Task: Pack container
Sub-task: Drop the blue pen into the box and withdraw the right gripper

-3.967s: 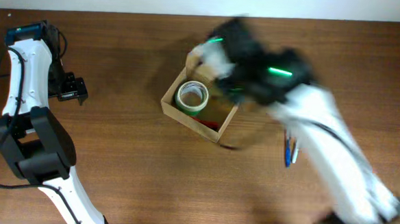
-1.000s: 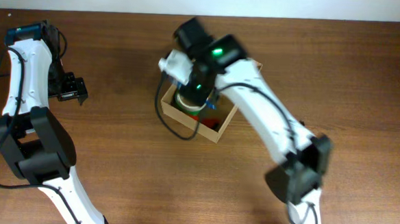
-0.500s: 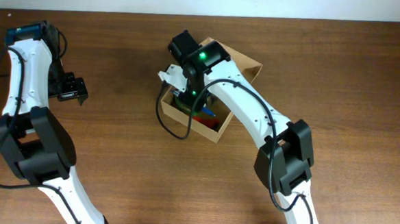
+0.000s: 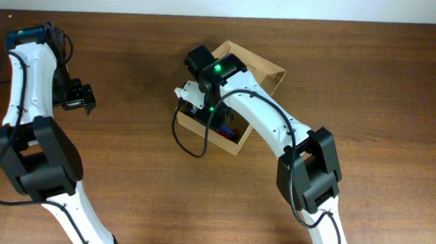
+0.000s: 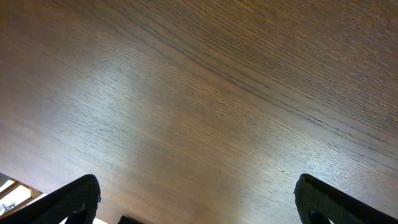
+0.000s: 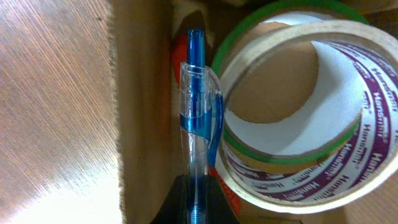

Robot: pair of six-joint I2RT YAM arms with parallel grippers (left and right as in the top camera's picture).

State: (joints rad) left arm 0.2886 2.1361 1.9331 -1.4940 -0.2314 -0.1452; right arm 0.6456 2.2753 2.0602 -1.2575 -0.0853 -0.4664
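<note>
The tan cardboard container (image 4: 236, 141) sits open at the table's middle, its flap lid (image 4: 258, 64) folded back. My right gripper (image 4: 196, 106) hangs over the box's left wall and is shut on a clear blue pen (image 6: 198, 124), which points down between the box wall (image 6: 143, 112) and a tape roll (image 6: 292, 112) with purple lettering and a green rim inside the box. Something red (image 6: 178, 56) lies under the pen. My left gripper (image 4: 79, 97) is open and empty over bare table at the far left; its fingertips (image 5: 68, 202) frame only wood.
The brown wooden table (image 4: 125, 177) runs in all directions round the box. The right arm (image 4: 277, 132) arches over the box from the front right. The left arm (image 4: 25, 89) stands along the left edge.
My right gripper has come from the right side with the pen, moved over the box's left part and lowered the pen beside the tape roll. The left arm has not moved.
</note>
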